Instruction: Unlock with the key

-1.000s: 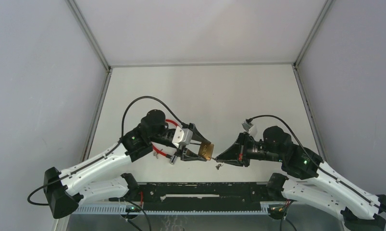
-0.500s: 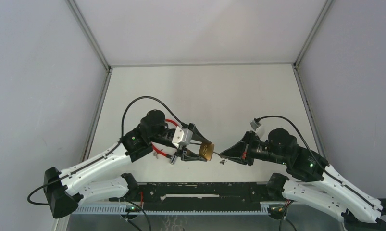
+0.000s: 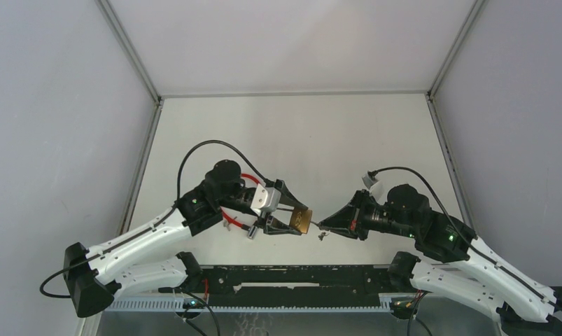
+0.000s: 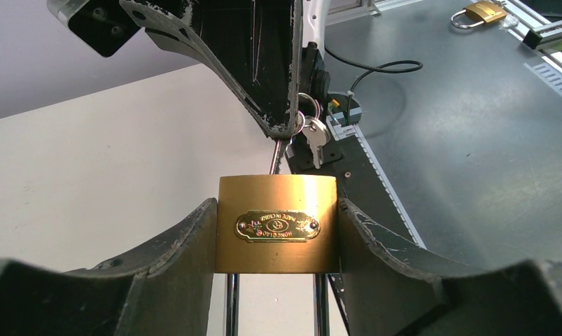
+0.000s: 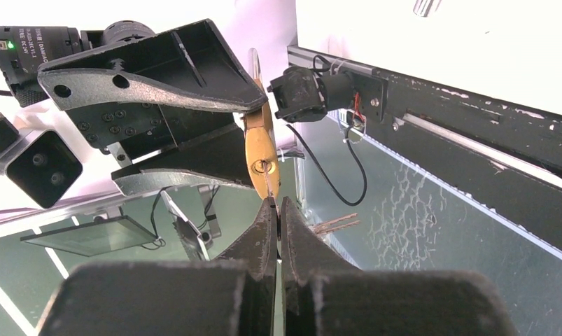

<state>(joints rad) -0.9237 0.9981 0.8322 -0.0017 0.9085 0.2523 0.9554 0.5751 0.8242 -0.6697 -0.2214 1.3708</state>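
The left fingers (image 4: 191, 246) are partly open and squeeze the gold padlock (image 4: 276, 224) from both sides. The padlock is held up in the air over the table (image 3: 299, 133), in the middle and close to the near edge. The right fingers (image 5: 269, 222) are shut tight on the key (image 5: 267, 183). The key points left, and its tip meets the keyhole at the end of the padlock. How deep it goes cannot be seen. A spare key (image 4: 315, 137) hangs on a ring beside the right fingers.

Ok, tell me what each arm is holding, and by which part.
Left jaws: padlock, clamped across its body's sides. Right jaws: key, pinched by its head, blade at the keyhole.
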